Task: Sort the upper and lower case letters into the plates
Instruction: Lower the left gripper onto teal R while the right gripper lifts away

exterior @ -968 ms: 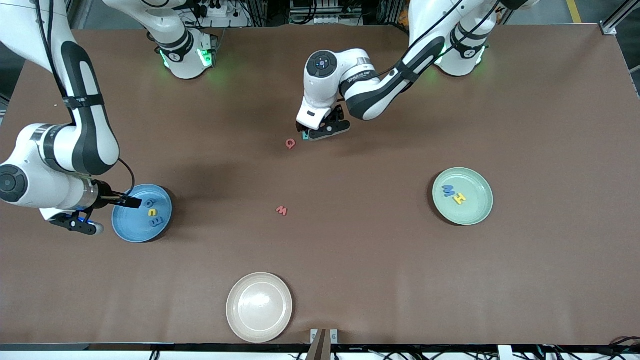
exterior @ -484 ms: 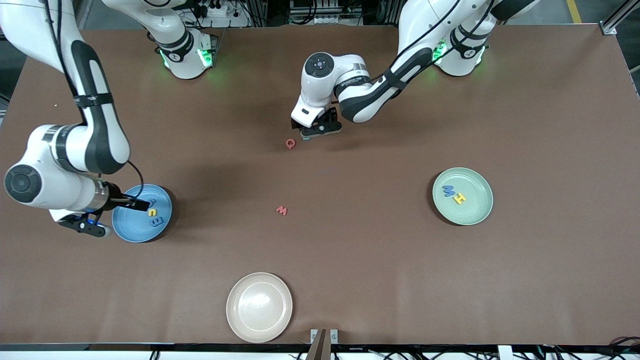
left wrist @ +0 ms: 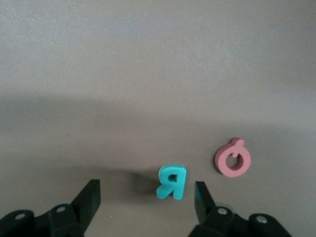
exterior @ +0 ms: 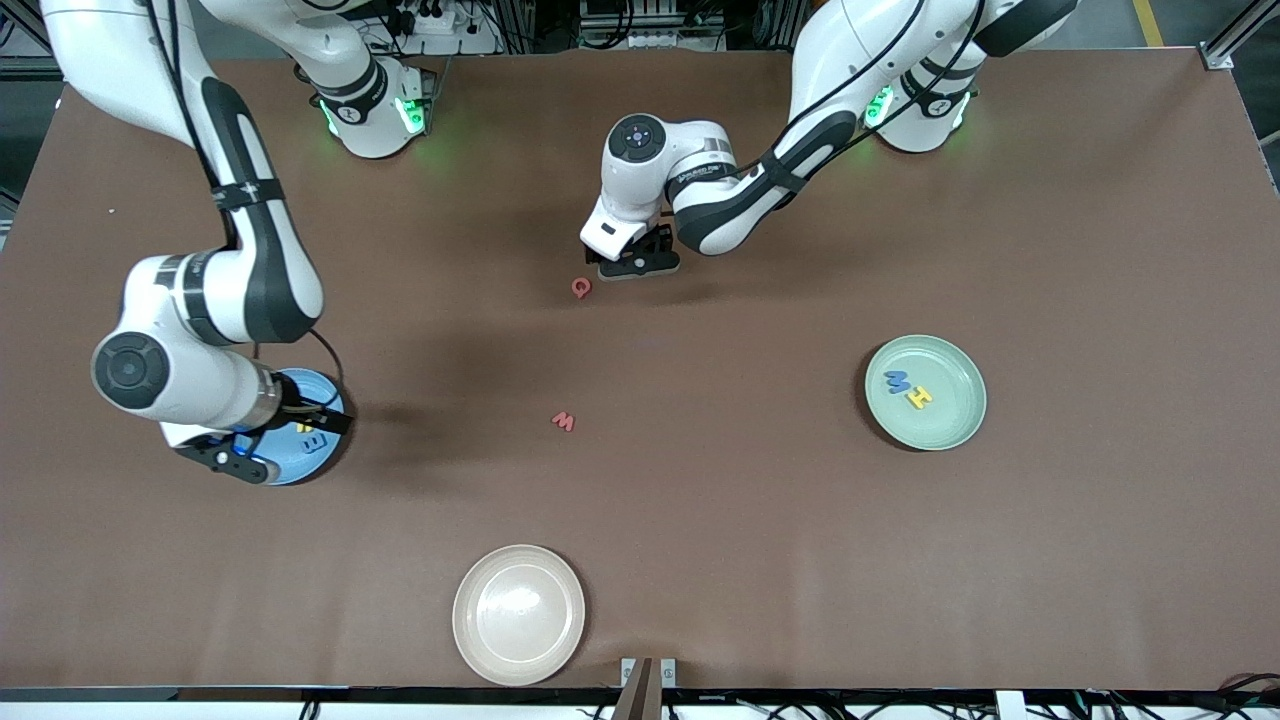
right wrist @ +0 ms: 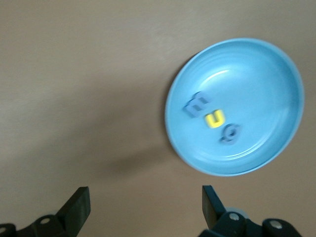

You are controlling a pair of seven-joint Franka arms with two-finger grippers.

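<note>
My left gripper is low over the table's middle, open, its fingers either side of a teal letter R without touching it; in the front view the hand hides that letter. A red Q lies beside it, and a red w lies nearer the front camera. The pale green plate holds a blue M and a yellow H. My right gripper is open and empty over the edge of the sky blue plate, which holds three letters: a blue m, a yellow one and another blue one.
A cream-beige plate sits near the table's front edge with nothing on it. The right arm's elbow and wrist cover part of the sky blue plate.
The left gripper has sunk around the teal R and its fingers have drawn in a little. The right arm has swung across the blue plate toward the table's middle.
</note>
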